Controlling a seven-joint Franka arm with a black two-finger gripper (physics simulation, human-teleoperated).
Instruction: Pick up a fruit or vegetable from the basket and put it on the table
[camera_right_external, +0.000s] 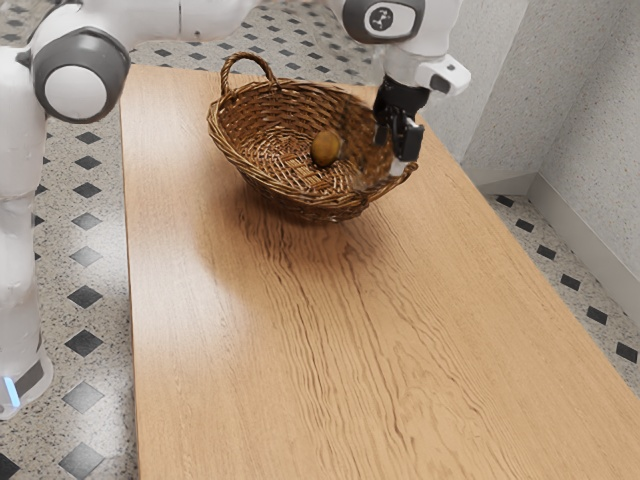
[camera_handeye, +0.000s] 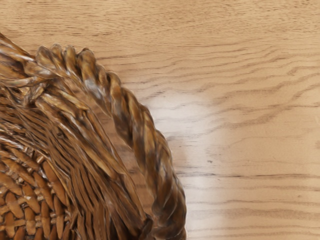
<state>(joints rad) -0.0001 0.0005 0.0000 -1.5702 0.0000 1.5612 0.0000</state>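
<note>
Exterior view, gripper: the black gripper (camera_right_external: 393, 153) is at the basket side farthest from the arm's base, fingertips pointing down.
Finger state: spread, with a gap between them; nothing is pinched.
Basket: the brown wicker basket (camera_right_external: 240, 163) stands upright on the wooden table (camera_right_external: 300, 350); its body extends from beside the fingers toward the exterior view's left.
Finger-to-basket contact: the fingers overlap the rim in this view; whether they touch it cannot be told.
Task item: one rounded, orange-brown fruit or vegetable (camera_right_external: 326, 148) lies inside the basket, apart from the fingers, toward the exterior view's left.
Raised handle: an arched wicker handle (camera_right_external: 250, 57) rises from the rim, well apart from the fingers, at the basket's opposite side.
Surroundings: patterned floor (camera_right_external: 85, 343) lies beyond the table edges; a speckled wall (camera_right_external: 590, 150) stands beyond the fingers, toward the exterior view's right.
Wrist view, handle under hand: a thick, twisted handle (camera_handeye: 142, 130) curves beside the basket's rim.
Weave: crossed strips (camera_handeye: 32, 205) form the basket interior, on the opposite side of the rim from this handle.
Table: bare wood grain lies outside the handle, with a pale patch of reflected light beside it.
</note>
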